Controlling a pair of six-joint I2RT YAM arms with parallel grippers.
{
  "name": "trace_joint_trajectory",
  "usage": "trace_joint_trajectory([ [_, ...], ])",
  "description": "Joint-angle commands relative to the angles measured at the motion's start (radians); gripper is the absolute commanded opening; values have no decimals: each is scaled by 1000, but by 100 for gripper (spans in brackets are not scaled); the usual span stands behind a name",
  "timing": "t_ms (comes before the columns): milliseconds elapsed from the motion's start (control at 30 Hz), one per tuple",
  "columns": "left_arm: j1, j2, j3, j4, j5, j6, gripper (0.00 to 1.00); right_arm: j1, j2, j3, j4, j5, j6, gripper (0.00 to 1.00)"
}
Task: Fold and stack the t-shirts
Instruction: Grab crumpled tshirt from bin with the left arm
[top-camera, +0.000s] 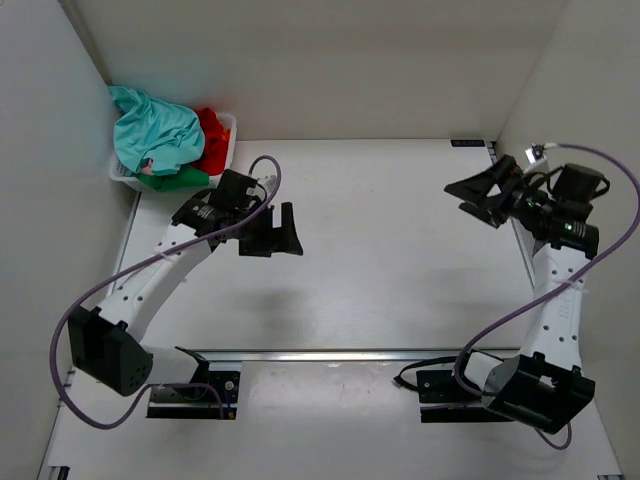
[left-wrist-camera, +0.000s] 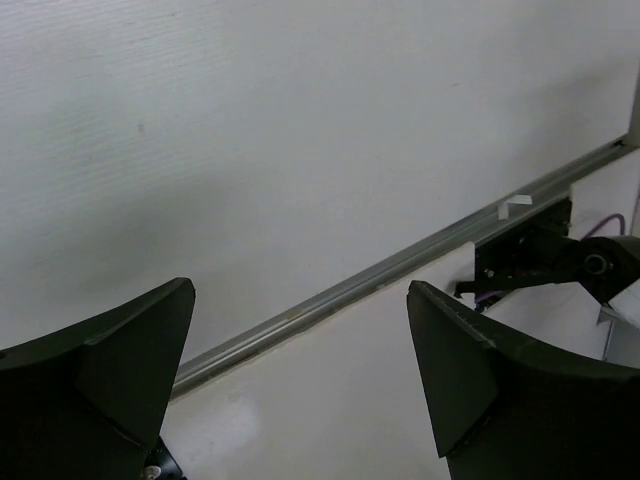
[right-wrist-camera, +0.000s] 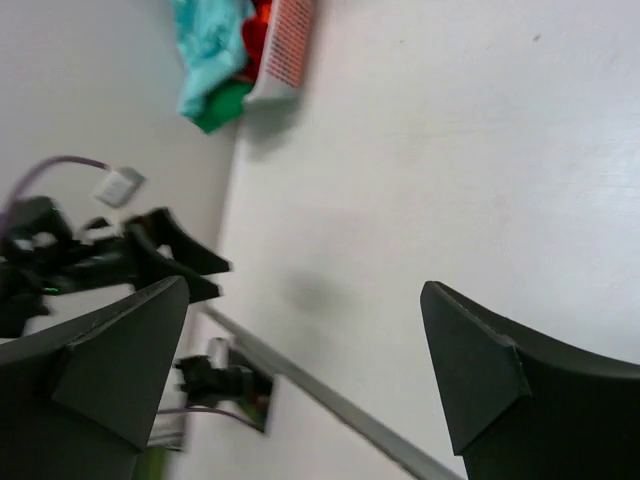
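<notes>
The t-shirts lie bunched in a white lattice basket at the back left corner: a teal one on top, a red one to its right, a green one at the front. A bit of pink shows between the teal and green ones. They also show far off in the right wrist view, teal, red and green. My left gripper is open and empty over the table, right of the basket. My right gripper is open and empty at the right side.
A metal rail crosses the table near the arm bases; it also shows in the left wrist view. White walls enclose the table on the left, back and right. Purple cables loop from both arms.
</notes>
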Motion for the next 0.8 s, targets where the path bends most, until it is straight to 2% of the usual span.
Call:
trace_joint_trajectory([
  [0,13,-66,-50,19,56,-22,99,151,32,214,-454,429,-369,99],
  [33,19,-98,-59,29,80,-17,98,176,29,211,-475,471,-375,99],
  [133,36,-195,-116,94,107,-19,98,167,-18,176,-488,468,-384,99],
  [200,97,-274,-136,175,123,-20,98,252,-15,212,-523,586,-398,99],
  [267,150,-331,-153,232,78,-48,99,368,-28,277,-549,815,-397,99],
  [300,173,-354,-155,284,39,-55,99,415,-44,294,-531,848,-403,99],
  [367,199,-363,-139,365,-20,-45,99,385,-48,309,-500,840,-404,99],
  [400,185,-332,-107,403,-109,-42,98,344,-43,327,-477,820,-418,99],
  [467,130,-255,-40,500,-194,1,99,366,-13,315,-425,755,-367,99],
  [533,90,-81,69,588,-263,81,99,520,33,320,-399,878,-329,99],
  [600,90,53,178,617,-321,87,98,738,109,364,-435,1088,-393,99],
  [667,95,159,308,631,-386,127,96,771,222,445,-477,1169,-440,99],
  [733,113,314,420,594,-560,193,39,680,253,487,-488,1154,-435,99],
  [767,143,348,492,579,-582,199,32,647,258,483,-479,1134,-412,99],
])
